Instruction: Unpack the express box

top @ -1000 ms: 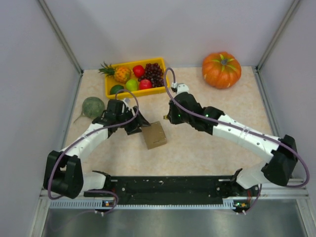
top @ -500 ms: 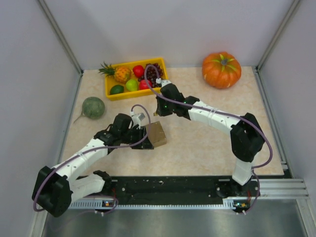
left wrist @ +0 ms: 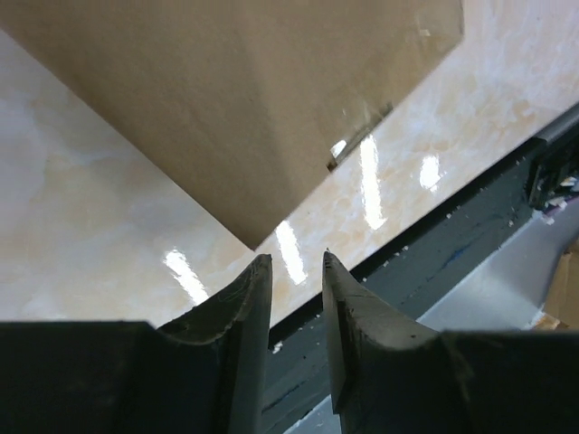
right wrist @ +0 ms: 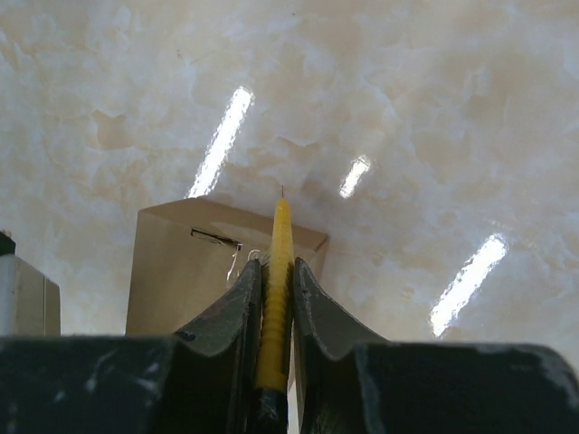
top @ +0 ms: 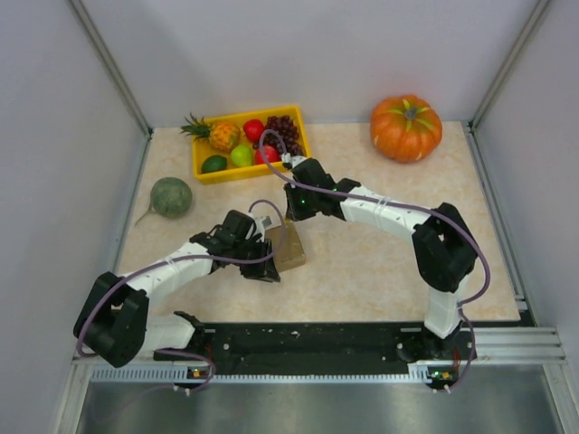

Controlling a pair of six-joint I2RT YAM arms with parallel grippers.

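Express box [top: 288,246] on beige marbled tabletop [top: 362,271], white walls [top: 317,54], left hand [left wrist: 294,262] narrowly parted, empty, right hand [right wrist: 276,265] clamping yellow stick [right wrist: 281,231].

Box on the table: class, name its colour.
The box is plain brown cardboard, clearest in the left wrist view.

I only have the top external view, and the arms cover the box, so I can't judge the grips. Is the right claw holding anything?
Observer: Yes. The right wrist view shows the right claw shut on a thin yellow tool, aimed toward the express box.
Operator: Has the left claw got the box?
Observer: No. In the left wrist view it is slightly open and empty; a box corner sits just beyond its tips.
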